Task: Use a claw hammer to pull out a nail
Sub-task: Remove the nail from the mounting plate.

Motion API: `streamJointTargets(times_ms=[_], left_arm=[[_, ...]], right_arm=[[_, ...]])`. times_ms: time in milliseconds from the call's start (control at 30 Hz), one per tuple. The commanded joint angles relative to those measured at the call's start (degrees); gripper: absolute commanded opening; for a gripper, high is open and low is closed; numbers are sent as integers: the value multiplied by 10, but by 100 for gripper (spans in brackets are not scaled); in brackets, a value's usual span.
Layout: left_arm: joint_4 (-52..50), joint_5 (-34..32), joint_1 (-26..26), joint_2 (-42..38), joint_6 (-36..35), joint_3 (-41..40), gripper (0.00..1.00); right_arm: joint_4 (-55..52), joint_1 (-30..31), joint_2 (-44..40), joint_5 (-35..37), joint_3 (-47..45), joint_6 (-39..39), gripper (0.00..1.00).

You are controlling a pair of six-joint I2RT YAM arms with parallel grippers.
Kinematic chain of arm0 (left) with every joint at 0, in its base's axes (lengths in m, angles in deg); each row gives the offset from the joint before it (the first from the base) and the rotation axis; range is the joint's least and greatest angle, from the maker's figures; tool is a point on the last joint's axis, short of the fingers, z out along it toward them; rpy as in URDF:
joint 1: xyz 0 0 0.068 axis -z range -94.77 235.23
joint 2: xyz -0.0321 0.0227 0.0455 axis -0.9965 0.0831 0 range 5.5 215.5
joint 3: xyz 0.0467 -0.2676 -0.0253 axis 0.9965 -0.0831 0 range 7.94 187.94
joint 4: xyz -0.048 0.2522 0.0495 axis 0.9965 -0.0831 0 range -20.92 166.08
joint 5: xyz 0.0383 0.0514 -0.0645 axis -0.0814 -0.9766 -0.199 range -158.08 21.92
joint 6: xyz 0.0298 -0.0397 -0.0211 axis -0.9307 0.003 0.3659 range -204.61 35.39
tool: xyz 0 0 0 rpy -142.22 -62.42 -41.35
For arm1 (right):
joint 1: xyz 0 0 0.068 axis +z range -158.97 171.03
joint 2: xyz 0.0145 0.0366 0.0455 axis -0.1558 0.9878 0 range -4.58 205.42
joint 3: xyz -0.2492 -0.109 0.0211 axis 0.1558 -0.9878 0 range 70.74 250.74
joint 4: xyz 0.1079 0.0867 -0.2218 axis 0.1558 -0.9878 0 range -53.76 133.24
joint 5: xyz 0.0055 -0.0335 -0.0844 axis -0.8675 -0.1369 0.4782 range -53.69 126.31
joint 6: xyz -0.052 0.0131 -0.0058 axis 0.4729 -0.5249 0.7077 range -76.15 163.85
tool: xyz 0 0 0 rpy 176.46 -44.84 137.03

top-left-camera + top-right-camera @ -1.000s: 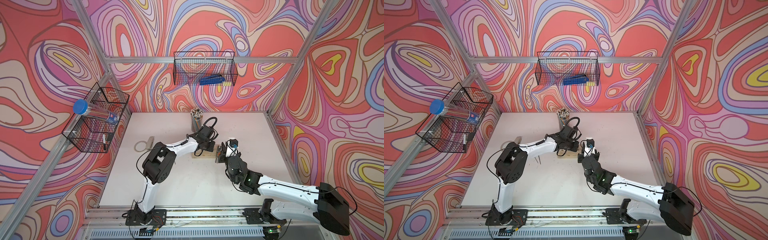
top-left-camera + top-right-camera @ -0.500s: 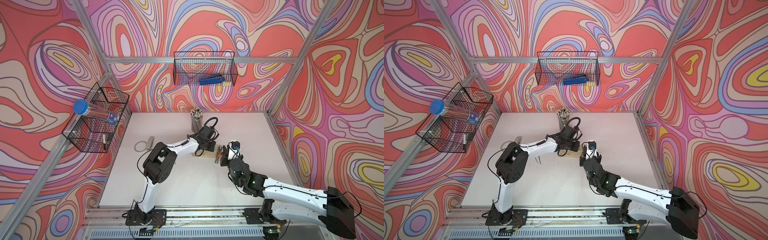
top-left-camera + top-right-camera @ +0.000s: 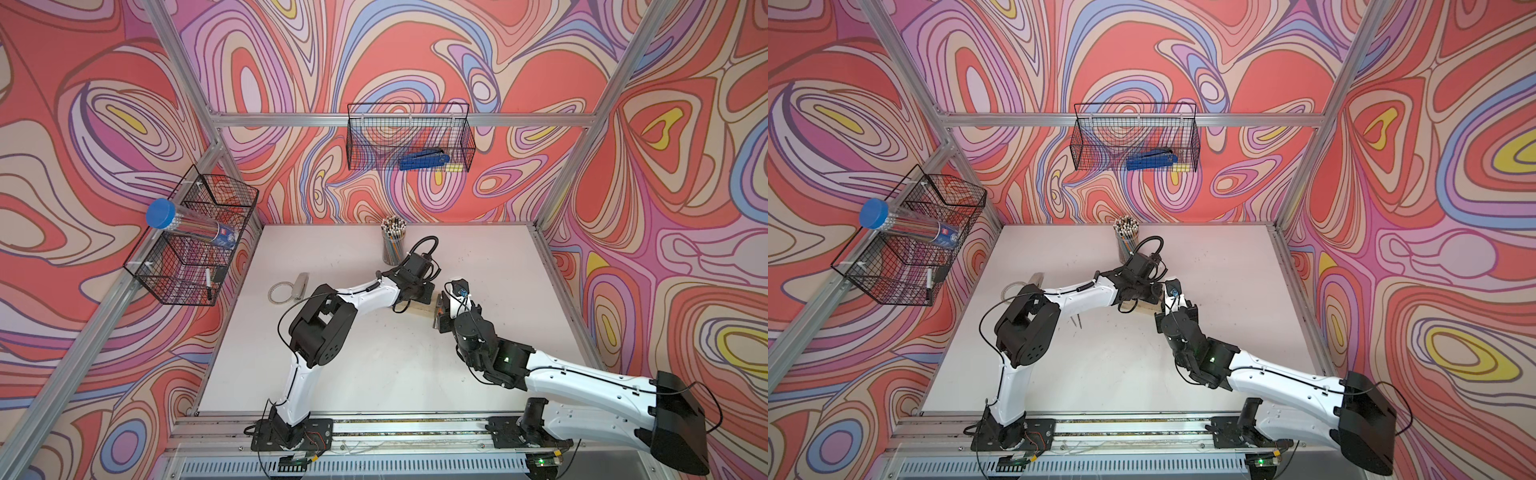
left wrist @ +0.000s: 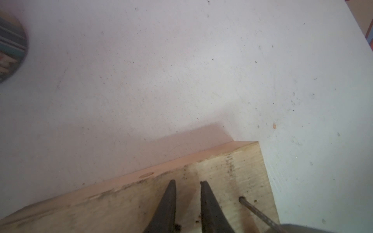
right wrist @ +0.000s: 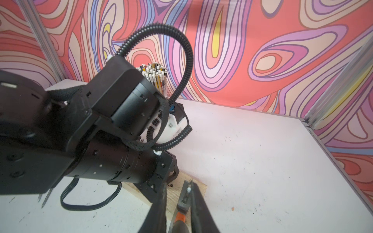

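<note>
A pale wooden block [image 4: 232, 173] lies mid-table, seen in both top views [image 3: 422, 309] [image 3: 1144, 309]. My left gripper [image 4: 188, 182] rests on its top face, narrowly open, nothing between the fingers. A nail [image 4: 256, 211] leans out of the wood beside it. The claw hammer [image 5: 184, 198] has its steel claw hooked round the nail's head [image 5: 188, 189]. My right gripper [image 5: 178, 183] is shut on the hammer's black handle just behind the orange neck [image 5: 180, 217]. In a top view the right gripper [image 3: 442, 311] stands at the block's right end.
A cup of pencils [image 3: 392, 241] stands just behind the left wrist. A clear protractor [image 3: 280, 293] and a stapler [image 3: 300, 284] lie to the left. Wire baskets hang on the back wall [image 3: 409, 141] and left wall [image 3: 191, 237]. The table's right edge [image 5: 327, 157] is near.
The right arm has shifted a little while still holding the hammer at the block. The left arm has stayed on the block.
</note>
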Motion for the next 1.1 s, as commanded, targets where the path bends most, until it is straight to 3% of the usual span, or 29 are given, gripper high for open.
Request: streamJointTargets(times_ms=[0,400,767,833,1067], left_arm=[[-265,-43,-9,182,3,-111,24],[-244,-35,-10,164,11,-123,24],[-245,-31,-9,170,10,-122,23],[-247,-29,-9,170,9,-121,23],[-249,-27,-9,171,8,-117,23]], right_arm=[[27,26,-22,-42,52,93,0],[-35,25,-119,-6,107,149,0],[2,24,-117,2,107,185,0],[-7,24,-118,0,92,163,0],[-94,26,-142,8,-7,-32,0]])
